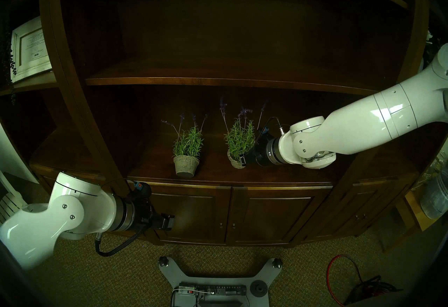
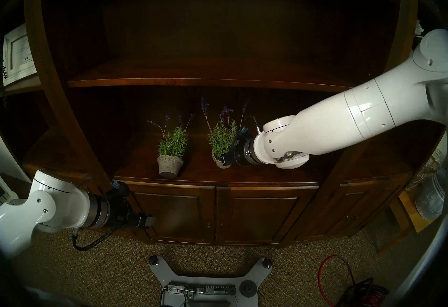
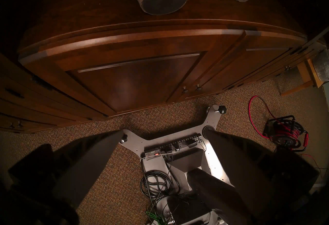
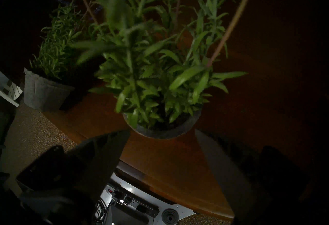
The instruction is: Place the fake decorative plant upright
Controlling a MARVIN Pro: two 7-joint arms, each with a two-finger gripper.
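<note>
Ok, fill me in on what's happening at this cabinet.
The robot is working on two fake potted plants on the wooden cabinet ledge. The right gripper is at the right plant, fingers open on either side of its pot near the rim; that pot looks close to upright. The left plant is tipped back, its dark base showing toward the front. The left gripper hangs open, holding nothing, below the ledge in front of the cabinet doors.
</note>
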